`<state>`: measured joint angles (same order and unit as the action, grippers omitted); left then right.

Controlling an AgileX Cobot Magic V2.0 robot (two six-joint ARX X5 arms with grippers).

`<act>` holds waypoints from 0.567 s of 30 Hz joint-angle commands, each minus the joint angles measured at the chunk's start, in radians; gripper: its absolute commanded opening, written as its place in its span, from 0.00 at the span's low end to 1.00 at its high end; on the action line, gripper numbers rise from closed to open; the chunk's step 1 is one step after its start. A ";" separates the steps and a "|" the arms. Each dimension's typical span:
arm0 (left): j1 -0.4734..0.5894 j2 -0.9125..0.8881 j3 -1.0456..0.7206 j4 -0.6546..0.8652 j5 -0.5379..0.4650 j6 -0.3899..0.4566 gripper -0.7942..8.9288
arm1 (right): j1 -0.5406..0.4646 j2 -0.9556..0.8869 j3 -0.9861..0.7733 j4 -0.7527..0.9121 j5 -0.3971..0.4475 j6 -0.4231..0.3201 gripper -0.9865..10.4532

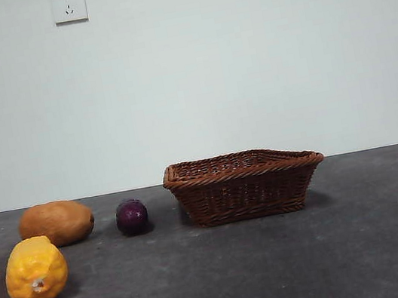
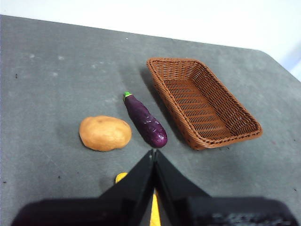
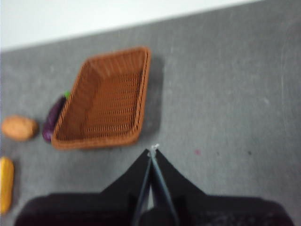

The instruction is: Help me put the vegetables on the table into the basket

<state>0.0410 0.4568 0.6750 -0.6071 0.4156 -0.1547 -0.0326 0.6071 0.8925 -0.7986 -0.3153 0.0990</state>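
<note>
The bumpy yellow vegetable (image 1: 36,269) lies on the dark grey table (image 1: 281,273) at front left. The brown-orange oval one (image 1: 56,222) lies behind it, and the dark purple one (image 1: 131,216) lies just left of the wicker basket (image 1: 244,185), which is empty. In the left wrist view the purple one (image 2: 145,120) is long, between the brown one (image 2: 105,133) and the basket (image 2: 202,101). My left gripper (image 2: 153,153) is shut, high above the yellow piece (image 2: 121,177). My right gripper (image 3: 153,151) is shut, above bare table beside the basket (image 3: 106,101). No arm shows in the front view.
A white wall with two sockets (image 1: 69,5) stands behind the table's far edge. Bare table spreads to the right of the basket (image 1: 395,223) and in front of it.
</note>
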 commanded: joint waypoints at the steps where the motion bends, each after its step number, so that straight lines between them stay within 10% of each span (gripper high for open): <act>1: 0.002 0.042 0.060 -0.037 0.011 0.047 0.08 | 0.000 0.050 0.051 -0.065 -0.012 -0.098 0.08; 15: 0.000 0.126 0.148 -0.155 0.067 0.133 0.10 | 0.001 0.123 0.117 -0.145 -0.103 -0.182 0.09; 17: 0.000 0.126 0.148 -0.153 0.127 0.133 0.35 | 0.001 0.123 0.117 -0.146 -0.113 -0.182 0.21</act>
<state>0.0410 0.5835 0.8204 -0.7643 0.5335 -0.0338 -0.0326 0.7303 1.0042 -0.9493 -0.4255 -0.0757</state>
